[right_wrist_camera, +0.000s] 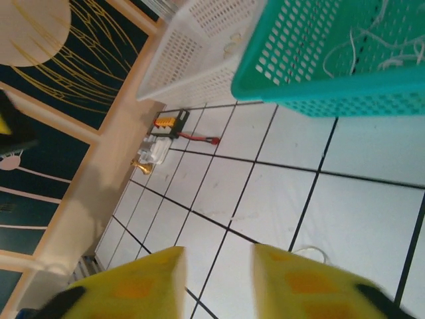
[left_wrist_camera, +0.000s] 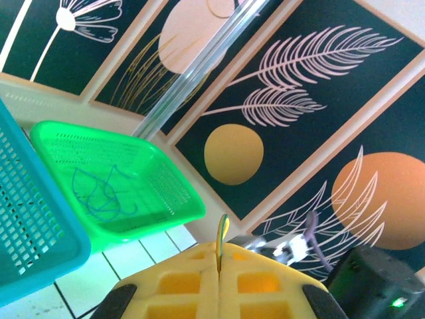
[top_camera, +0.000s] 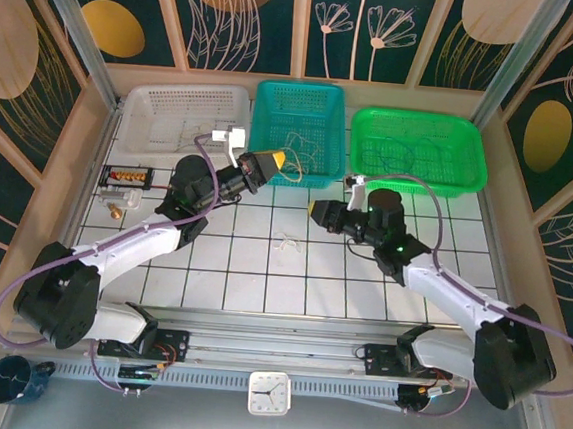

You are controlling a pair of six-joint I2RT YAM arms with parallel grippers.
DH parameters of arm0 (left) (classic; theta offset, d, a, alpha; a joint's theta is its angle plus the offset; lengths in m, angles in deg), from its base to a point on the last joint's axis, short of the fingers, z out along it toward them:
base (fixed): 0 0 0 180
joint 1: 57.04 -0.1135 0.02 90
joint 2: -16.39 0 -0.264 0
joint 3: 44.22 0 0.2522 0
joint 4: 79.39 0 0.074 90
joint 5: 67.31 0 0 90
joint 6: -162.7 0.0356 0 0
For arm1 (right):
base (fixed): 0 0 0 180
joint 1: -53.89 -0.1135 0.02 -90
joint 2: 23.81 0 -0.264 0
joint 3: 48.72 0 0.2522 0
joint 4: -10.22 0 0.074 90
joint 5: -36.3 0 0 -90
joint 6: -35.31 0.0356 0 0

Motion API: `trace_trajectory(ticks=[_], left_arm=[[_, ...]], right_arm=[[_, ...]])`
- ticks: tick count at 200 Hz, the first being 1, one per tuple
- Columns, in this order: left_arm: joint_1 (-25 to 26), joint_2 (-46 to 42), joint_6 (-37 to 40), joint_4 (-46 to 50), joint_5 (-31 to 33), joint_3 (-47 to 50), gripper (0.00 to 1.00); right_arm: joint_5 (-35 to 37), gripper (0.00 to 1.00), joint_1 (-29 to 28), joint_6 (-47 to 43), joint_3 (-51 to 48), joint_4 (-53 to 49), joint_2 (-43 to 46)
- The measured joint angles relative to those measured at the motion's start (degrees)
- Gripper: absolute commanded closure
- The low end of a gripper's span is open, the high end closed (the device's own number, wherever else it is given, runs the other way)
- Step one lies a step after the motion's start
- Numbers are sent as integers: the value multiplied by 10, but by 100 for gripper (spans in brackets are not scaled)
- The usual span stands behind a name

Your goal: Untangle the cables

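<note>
While the left gripper (top_camera: pixel 281 161) pinches a thin wire (left_wrist_camera: pixel 222 231), the right gripper (top_camera: pixel 314 209), jaws parted and empty, hovers nearer the cables (top_camera: pixel 286 242), just ahead and nearside.

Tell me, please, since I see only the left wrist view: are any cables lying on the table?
Observer: Yes, one small whitish cable lies on the table, near its middle.
Operator: Is the right claw holding it?
Observer: No, the right claw is open and empty, above the table.
Operator: What is in the turquoise basket?
Observer: Thin whitish cables lie in the turquoise basket.
</note>
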Motion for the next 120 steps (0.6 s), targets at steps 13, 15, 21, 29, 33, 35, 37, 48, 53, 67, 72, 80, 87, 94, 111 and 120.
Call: trace_trajectory(ticks=[13, 15, 21, 29, 33, 35, 37, 48, 53, 67, 72, 80, 87, 94, 111, 120], left_arm=[[0, 0, 4, 2, -2, 0, 100], [0, 0, 4, 2, -2, 0, 100], [0, 0, 4, 2, -2, 0, 100], [0, 0, 4, 2, -2, 1, 100], [0, 0, 4, 2, -2, 1, 100], [0, 0, 4, 2, -2, 1, 100], [0, 0, 4, 1, -2, 1, 100], [0, 0, 4, 1, -2, 2, 100], [0, 0, 4, 1, -2, 3, 100], [0, 1, 4, 1, -2, 4, 100], [0, 2, 4, 1, -3, 4, 100], [0, 2, 4, 1, -3, 5, 100], [0, 3, 4, 1, -3, 6, 100], [0, 3, 4, 1, -3, 6, 100], [0, 4, 4, 1, -3, 6, 100], [0, 4, 4, 1, -3, 7, 100]], right_arm=[[2, 46, 0, -1, 15, -5, 15], [2, 45, 0, -2, 18, -4, 17], [1, 42, 0, -1, 26, -4, 21], [0, 40, 0, 3, 35, -2, 24], [0, 39, 0, 6, 40, 0, 24], [0, 38, 0, 6, 42, 1, 24], [0, 37, 0, 8, 44, 2, 24], [0, 36, 0, 9, 52, 4, 24], [0, 35, 0, 11, 55, 5, 24], [1, 34, -3, 13, 61, 8, 24], [2, 34, -5, 14, 63, 10, 24], [3, 34, -9, 14, 66, 12, 23], [5, 34, -14, 16, 70, 13, 21], [7, 34, -17, 18, 75, 15, 16], [9, 34, -26, 21, 86, 24, -2], [11, 34, -30, 22, 92, 29, -14]])
